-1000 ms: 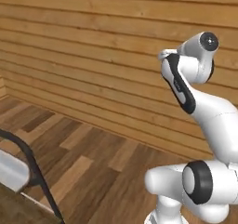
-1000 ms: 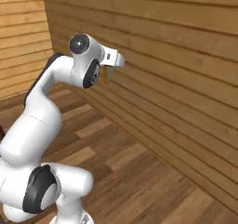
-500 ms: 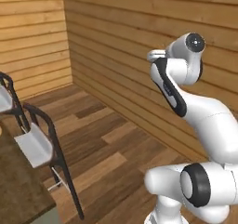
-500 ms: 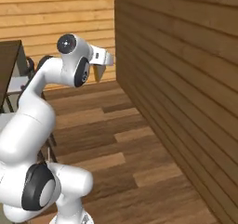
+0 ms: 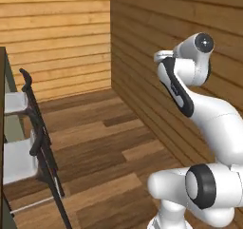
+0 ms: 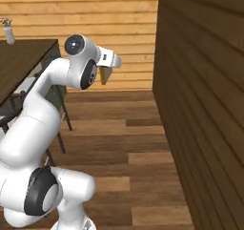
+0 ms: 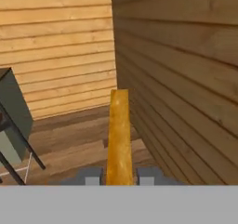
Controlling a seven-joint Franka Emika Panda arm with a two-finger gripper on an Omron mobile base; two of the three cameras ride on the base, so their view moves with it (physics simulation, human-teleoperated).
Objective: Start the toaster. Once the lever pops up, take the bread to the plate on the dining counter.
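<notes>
Left of the plank wall's corner, the dining counter (image 6: 21, 62) runs off frame, its dark wood-grain top cut short, while the white arm folds high beside that wall, its gripper (image 7: 120, 175) pinching the bread (image 7: 119, 137) edge-on, orange-brown crust showing, its face hidden.

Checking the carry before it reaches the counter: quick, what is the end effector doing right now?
End effector: closed on the bread, which stands edge-on between its two fingers.
</notes>
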